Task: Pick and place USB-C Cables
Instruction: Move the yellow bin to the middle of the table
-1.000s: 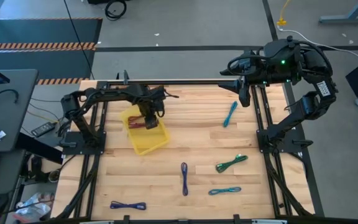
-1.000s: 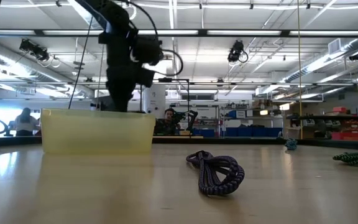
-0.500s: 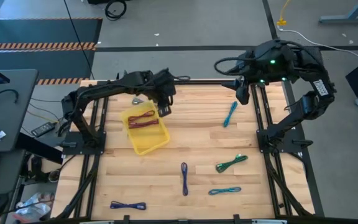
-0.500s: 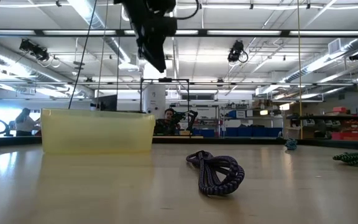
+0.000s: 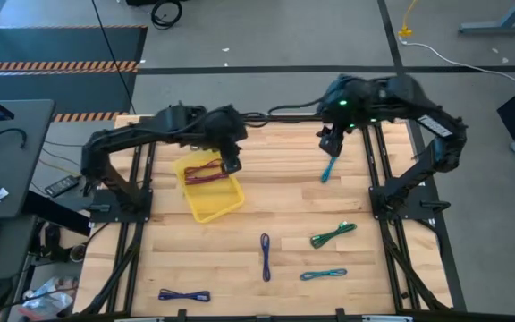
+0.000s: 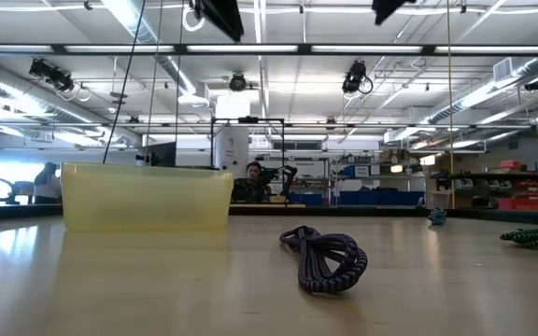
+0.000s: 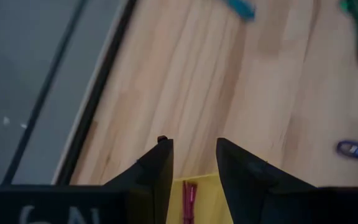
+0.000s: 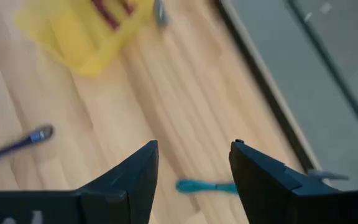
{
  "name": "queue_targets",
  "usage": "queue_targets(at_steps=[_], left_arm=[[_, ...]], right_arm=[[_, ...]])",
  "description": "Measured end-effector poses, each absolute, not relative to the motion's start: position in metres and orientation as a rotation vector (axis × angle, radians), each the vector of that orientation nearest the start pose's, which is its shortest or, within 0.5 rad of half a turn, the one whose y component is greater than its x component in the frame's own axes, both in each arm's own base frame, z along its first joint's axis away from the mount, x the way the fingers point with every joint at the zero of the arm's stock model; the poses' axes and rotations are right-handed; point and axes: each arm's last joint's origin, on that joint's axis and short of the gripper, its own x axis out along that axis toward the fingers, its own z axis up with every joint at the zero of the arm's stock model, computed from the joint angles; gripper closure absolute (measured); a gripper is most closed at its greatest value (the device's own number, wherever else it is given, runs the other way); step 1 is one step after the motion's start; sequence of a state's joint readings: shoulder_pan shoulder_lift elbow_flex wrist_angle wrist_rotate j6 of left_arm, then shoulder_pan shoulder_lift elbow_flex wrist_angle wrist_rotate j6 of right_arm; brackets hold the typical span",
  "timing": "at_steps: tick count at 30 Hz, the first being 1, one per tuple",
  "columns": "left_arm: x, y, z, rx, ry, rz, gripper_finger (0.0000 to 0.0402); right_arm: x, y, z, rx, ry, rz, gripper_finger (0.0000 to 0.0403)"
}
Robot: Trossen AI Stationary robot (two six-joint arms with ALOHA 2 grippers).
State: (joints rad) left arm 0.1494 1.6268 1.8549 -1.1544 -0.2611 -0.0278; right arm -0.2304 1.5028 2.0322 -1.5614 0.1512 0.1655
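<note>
A yellow tray (image 5: 211,199) holds a maroon cable (image 5: 204,172). My left gripper (image 5: 232,161) hangs open above the tray's far right corner; between its fingers (image 7: 194,169) I see the maroon cable (image 7: 188,198). My right gripper (image 5: 328,148) is open and hovers over the far end of a teal cable (image 5: 331,166), which lies flat on the wood (image 8: 207,186). More cables lie on the table: purple (image 5: 265,256), green (image 5: 333,235), teal (image 5: 323,274), blue (image 5: 184,295). In the low view both grippers are up at the top edge.
A small grey piece (image 8: 160,12) lies beside the tray's far side. The purple cable (image 6: 325,259) sits in the table's middle, right of the tray (image 6: 148,196). Black frame rails run along the table's left, right and far edges. A person shows in the room behind.
My left gripper has risen out of the tray and moved a little toward the far edge, leaving the maroon cable lying in the tray. My right gripper has come down some way, over the teal cable.
</note>
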Motion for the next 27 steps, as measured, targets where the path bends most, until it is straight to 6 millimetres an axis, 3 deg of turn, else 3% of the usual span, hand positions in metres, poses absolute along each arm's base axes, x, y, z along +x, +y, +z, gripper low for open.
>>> queue_targets(at_steps=[4, 10, 14, 18, 22, 27], left_arm=[[0.283, 0.032, 0.437, 0.038, 0.786, 0.493, 0.0271], [0.223, 0.003, 0.475, 0.004, 0.591, 0.611, 0.0271], [0.184, -0.008, 0.488, -0.014, 0.514, 0.646, 0.0271], [0.155, -0.01, 0.494, -0.032, 0.477, 0.676, 0.0271], [0.142, -0.008, 0.493, -0.05, 0.484, 0.699, 0.0271], [0.14, -0.007, 0.491, -0.043, 0.511, 0.709, 0.0271]], right_arm=[[0.248, -0.069, 0.427, 0.244, 1.026, -0.364, 0.0218], [0.294, -0.077, 0.379, 0.381, 0.828, -0.023, 0.0221], [0.324, -0.074, 0.354, 0.42, 0.71, 0.149, 0.0223], [0.358, -0.062, 0.326, 0.457, 0.717, 0.285, 0.0225], [0.396, -0.04, 0.31, 0.458, 0.705, 0.474, 0.0225], [0.433, -0.021, 0.314, 0.398, 0.687, 0.616, 0.0226]])
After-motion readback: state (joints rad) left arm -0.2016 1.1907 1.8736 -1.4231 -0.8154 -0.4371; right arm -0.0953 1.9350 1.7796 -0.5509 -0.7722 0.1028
